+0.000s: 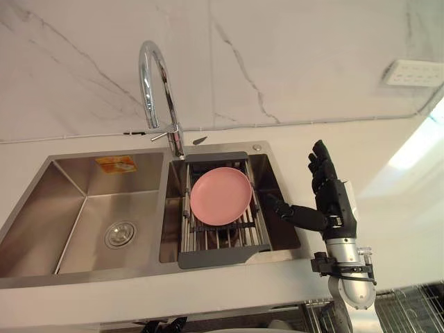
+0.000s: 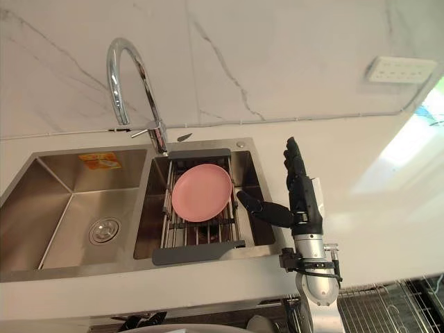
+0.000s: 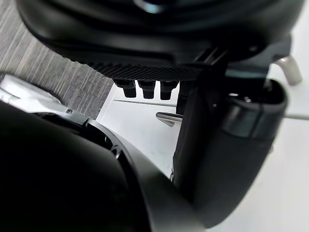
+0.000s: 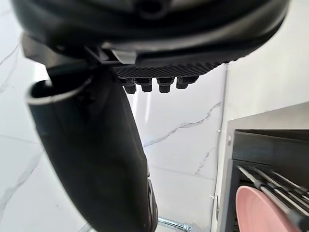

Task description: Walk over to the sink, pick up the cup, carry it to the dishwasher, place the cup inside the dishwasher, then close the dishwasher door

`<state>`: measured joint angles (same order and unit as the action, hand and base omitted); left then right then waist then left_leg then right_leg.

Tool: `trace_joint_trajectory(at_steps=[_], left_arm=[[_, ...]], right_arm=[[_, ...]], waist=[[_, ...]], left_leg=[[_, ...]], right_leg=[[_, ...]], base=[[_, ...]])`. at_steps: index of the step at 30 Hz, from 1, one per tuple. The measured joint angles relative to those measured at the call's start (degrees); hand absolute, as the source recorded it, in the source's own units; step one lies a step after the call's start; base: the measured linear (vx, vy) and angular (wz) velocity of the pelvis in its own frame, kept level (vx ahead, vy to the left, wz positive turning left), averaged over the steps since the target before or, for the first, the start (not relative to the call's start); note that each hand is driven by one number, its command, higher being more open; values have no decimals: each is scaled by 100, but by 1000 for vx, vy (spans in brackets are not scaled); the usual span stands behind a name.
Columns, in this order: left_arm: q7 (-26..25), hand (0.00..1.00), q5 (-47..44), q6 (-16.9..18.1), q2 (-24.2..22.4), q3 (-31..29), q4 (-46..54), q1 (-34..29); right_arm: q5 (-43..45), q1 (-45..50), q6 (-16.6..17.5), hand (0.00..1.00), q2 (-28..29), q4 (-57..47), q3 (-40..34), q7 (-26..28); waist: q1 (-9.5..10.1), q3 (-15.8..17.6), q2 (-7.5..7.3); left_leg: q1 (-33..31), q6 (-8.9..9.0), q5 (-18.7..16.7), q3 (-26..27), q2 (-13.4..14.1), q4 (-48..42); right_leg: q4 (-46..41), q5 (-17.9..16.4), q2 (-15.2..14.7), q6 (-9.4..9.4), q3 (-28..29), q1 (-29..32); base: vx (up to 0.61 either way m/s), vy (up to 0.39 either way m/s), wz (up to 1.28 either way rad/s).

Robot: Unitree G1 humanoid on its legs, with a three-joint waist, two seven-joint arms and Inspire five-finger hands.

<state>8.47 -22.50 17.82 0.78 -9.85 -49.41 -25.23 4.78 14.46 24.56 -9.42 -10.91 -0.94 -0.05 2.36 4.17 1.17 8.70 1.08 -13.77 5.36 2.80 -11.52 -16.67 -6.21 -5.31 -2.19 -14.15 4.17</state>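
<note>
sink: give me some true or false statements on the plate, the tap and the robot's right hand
1. The pink plate rests on the rack in the right basin. True.
2. The right hand holds a cup. False: it is open and holds nothing, and it is over the counter beside the sink.
3. The tap stands behind the divide between the two basins. True.
4. Dishes are stacked in the left basin. False: it holds no dishes. A drain and an orange sticker are in it.
</note>
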Motion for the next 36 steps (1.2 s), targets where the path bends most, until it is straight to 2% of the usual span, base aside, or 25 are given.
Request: trace_joint_trajectory(at_steps=[2, 7, 13, 14, 15, 25, 32, 36], left_arm=[[-3, 100, 10, -4, -32, 3, 1, -2], [-2, 100, 162, -1, 64, 9, -32, 58], [-3, 100, 239, 59, 105, 5, -80, 211], [-3, 100, 238, 92, 108, 5, -83, 259], [-167, 100, 233, 150, 150, 14, -293, 500], [-159, 100, 234, 123, 156, -14, -363, 501], [109, 100, 578, -235, 391, 37, -495, 715], [124, 100, 676, -446, 529, 144, -514, 735]], right_arm=[[-52, -103, -17, 100, 52, -1, 9, 15], [-172, -147, -236, 100, 93, 77, 23, 46], [-217, -157, -305, 100, 119, 299, 33, 95], [-217, -157, -306, 100, 135, 376, 39, 101], [-270, -160, -309, 100, 195, 883, 46, 77], [-228, -162, -309, 100, 203, 885, 19, 83], [-324, -833, -309, 100, 166, 1221, -98, -52], [-903, -1204, -450, 100, -82, 1411, -93, -110]], waist=[[10, -3, 3], [8, -28, -66], [23, -56, -108], [28, -60, -120], [-1, -36, -134], [-37, -1, -124], [-93, 226, -186], [-45, 280, -254]], left_leg=[[2, -4, 8, 3, 3, 16], [-15, -23, 182, 36, -56, 240], [-14, -78, 288, 61, -53, 488], [-18, -65, 323, 87, -42, 568], [42, 78, 441, 132, 75, 829], [99, 93, 429, 328, 90, 854], [181, 31, 473, 313, 5, 837], [180, -32, 512, 179, -116, 831]], right_leg=[[131, 44, 21, 6, -2, -61], [801, 503, 85, -29, 71, -231], [1271, 868, 168, 17, 102, -310], [1403, 936, 199, 42, 121, -319], [1896, 1264, 391, 178, 132, -488], [1805, 1260, 404, 173, 243, -422], [1416, 1108, 206, 87, 85, -406], [1371, 1090, 40, 13, -69, -478]], base=[[27, -7, 2], [-41, 43, -7], [-103, 8, -4], [-96, -22, -5], [-72, -18, -4], [-6, 7, -7], [-42, 22, 11], [-47, 51, 24]])
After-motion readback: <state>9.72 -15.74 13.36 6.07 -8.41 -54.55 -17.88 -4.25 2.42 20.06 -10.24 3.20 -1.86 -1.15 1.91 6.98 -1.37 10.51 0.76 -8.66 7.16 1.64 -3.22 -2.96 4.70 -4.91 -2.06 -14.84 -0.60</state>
